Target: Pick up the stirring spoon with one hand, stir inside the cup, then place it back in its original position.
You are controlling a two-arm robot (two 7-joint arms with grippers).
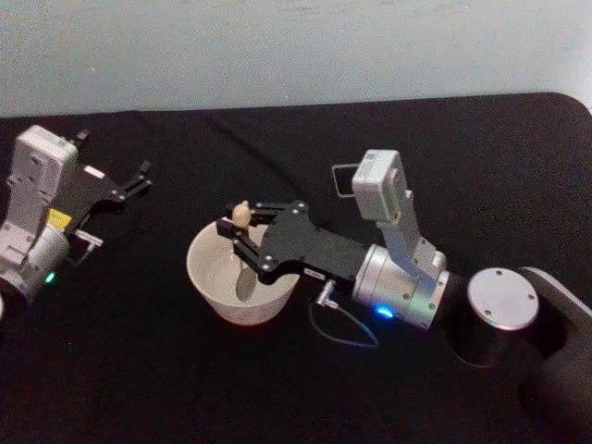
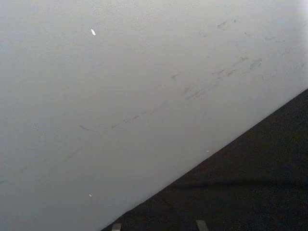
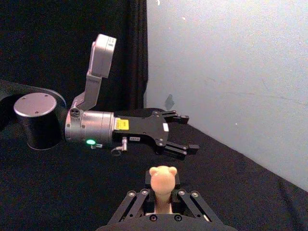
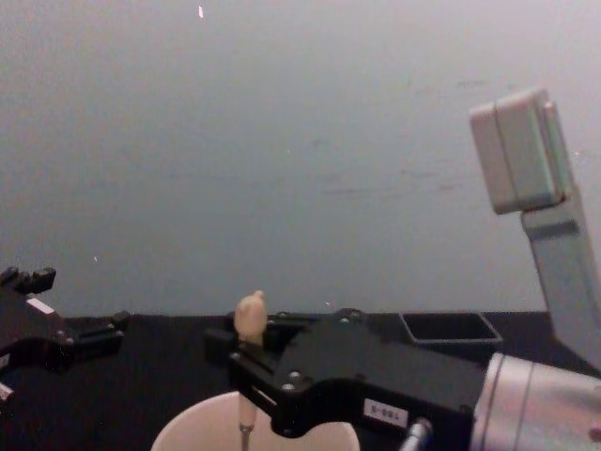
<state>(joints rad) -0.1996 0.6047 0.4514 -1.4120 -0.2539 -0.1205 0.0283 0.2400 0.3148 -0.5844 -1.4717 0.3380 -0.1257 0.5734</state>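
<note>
We see the dark grey square holder (image 1: pixel 342 181) half behind the white camera box (image 1: pixel 379 185); the chest view's edge crops the pale round cup (image 4: pixel 197 421) and beige-knobbed spoon (image 4: pixel 250 319).

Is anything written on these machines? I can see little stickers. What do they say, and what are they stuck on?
White label on the right gripper, which holds the stirring spoon: dark characters, too blurred to read.
Yellow sticker on the left gripper: too small to read.
White tag on the left gripper: nothing legible.
No other writing can be read.
</note>
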